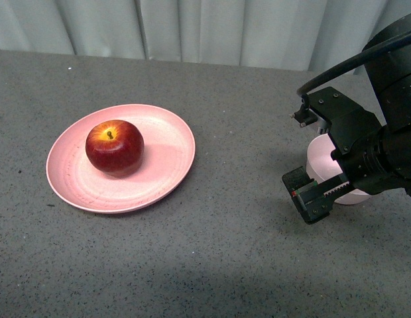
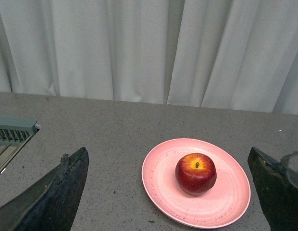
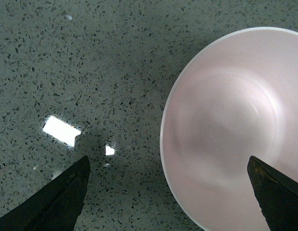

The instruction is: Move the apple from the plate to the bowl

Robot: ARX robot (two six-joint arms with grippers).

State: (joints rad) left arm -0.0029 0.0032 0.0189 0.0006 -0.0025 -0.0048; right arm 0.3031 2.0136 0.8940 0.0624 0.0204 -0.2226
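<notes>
The dark red apple (image 1: 114,147) with a yellow patch at its stem sits on the wide salmon-pink plate (image 1: 167,159) at the left. The pale pink bowl (image 1: 319,162) stands at the right, partly hidden by my right arm. My right gripper (image 1: 303,156) is open and empty, hovering over the bowl's left rim. In the right wrist view the bowl (image 3: 235,125) lies under the open gripper (image 3: 168,195). In the left wrist view my left gripper (image 2: 170,192) is open and empty, with the apple (image 2: 196,173) on the plate (image 2: 161,180) ahead of it. The left arm is out of the front view.
The grey speckled table (image 1: 232,252) runs back to a pale curtain (image 1: 205,26). A grey ribbed object (image 2: 9,137) shows at the edge of the left wrist view.
</notes>
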